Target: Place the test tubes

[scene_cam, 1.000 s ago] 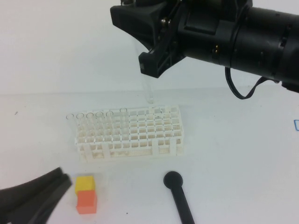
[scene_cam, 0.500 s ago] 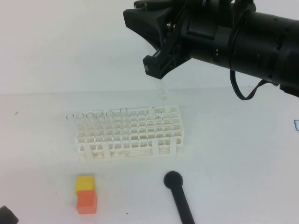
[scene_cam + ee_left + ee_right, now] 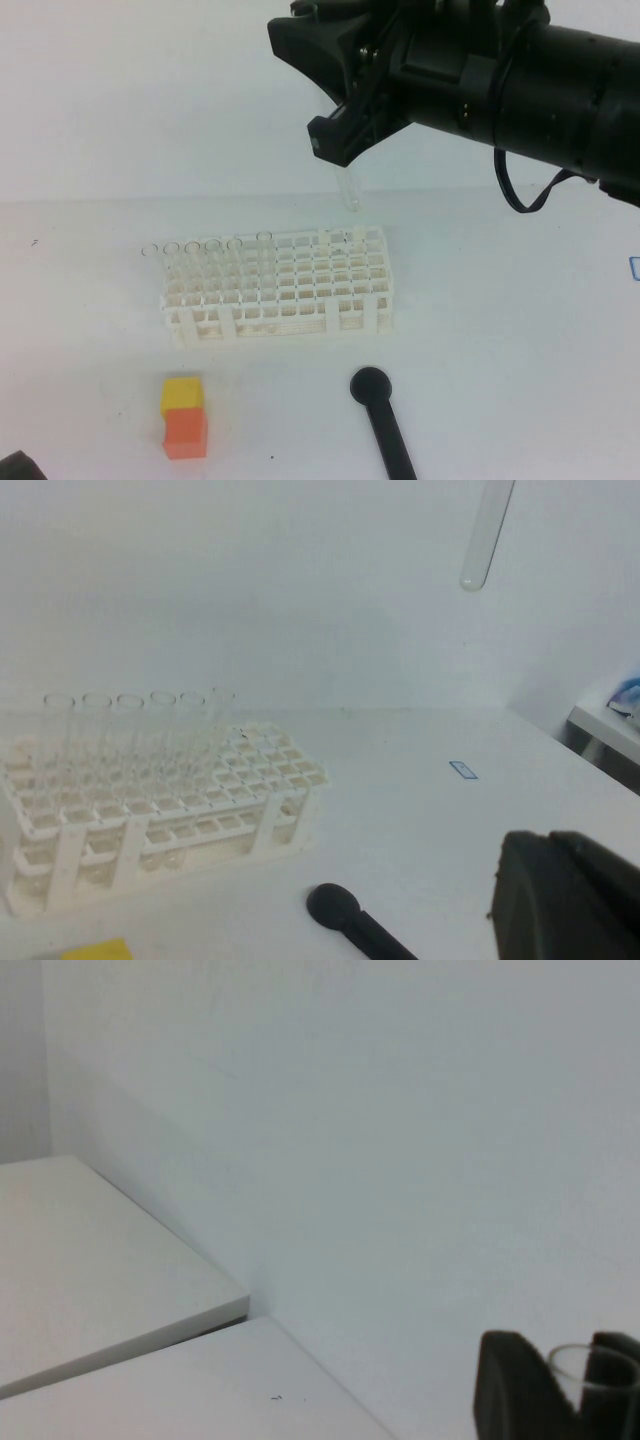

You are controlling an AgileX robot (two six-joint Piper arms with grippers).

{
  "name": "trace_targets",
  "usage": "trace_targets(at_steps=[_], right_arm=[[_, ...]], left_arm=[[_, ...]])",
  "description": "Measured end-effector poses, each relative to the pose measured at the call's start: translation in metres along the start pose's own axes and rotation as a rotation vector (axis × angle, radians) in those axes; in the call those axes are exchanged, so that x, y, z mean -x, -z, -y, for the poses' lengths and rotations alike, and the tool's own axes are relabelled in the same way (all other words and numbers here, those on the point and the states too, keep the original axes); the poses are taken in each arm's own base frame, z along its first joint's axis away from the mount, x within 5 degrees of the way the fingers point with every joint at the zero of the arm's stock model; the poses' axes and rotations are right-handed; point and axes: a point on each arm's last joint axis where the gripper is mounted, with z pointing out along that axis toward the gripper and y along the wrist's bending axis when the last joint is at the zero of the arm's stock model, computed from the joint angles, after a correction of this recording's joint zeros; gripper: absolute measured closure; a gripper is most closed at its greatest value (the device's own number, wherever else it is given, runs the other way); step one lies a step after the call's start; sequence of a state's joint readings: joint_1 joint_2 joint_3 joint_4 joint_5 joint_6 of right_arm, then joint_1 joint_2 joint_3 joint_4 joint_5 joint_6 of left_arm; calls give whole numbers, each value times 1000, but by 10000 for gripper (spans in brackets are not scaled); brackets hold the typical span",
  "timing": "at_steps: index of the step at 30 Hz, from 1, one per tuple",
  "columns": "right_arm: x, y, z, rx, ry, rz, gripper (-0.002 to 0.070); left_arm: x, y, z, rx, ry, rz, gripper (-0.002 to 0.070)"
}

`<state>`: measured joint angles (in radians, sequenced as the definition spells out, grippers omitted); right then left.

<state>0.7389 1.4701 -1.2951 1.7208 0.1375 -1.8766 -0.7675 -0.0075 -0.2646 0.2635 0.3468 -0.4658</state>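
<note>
A clear test tube (image 3: 349,190) hangs upright above the back right corner of the white rack (image 3: 280,300), its rounded end a short way above the holes. My right gripper (image 3: 338,140) is shut on its upper part; the right wrist view shows the tube's rim (image 3: 592,1364) between the black fingers (image 3: 510,1390). Several tubes (image 3: 190,252) stand in the rack's back row on the left. In the left wrist view the held tube (image 3: 485,535) hangs high over the table beyond the rack (image 3: 150,810). My left gripper (image 3: 12,466) sits low at the front left corner, with nothing in it.
A yellow block just behind an orange block (image 3: 184,418) lies in front of the rack. A black tool with a round head (image 3: 373,386) lies to the front right, also in the left wrist view (image 3: 345,915). A small blue label (image 3: 462,770) marks the table farther right.
The right gripper has carried the tube rightward, from above the rack's middle-right to its right end. The left arm has pulled back out of the front left, leaving only its tip.
</note>
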Motion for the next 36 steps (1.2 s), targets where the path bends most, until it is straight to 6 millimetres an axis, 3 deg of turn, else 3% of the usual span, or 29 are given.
trace_targets(at_steps=[21,30,36], right_arm=[[-1,0,2,-20,74,-7,554],[6,17,12,-84,-62,-61,554],[-4,19,13,-121,-92,-106,554]], left_arm=[[0,0,0,0,0,0,676],[0,0,0,0,-2,-1,676],[0,0,0,0,-2,-1,676]])
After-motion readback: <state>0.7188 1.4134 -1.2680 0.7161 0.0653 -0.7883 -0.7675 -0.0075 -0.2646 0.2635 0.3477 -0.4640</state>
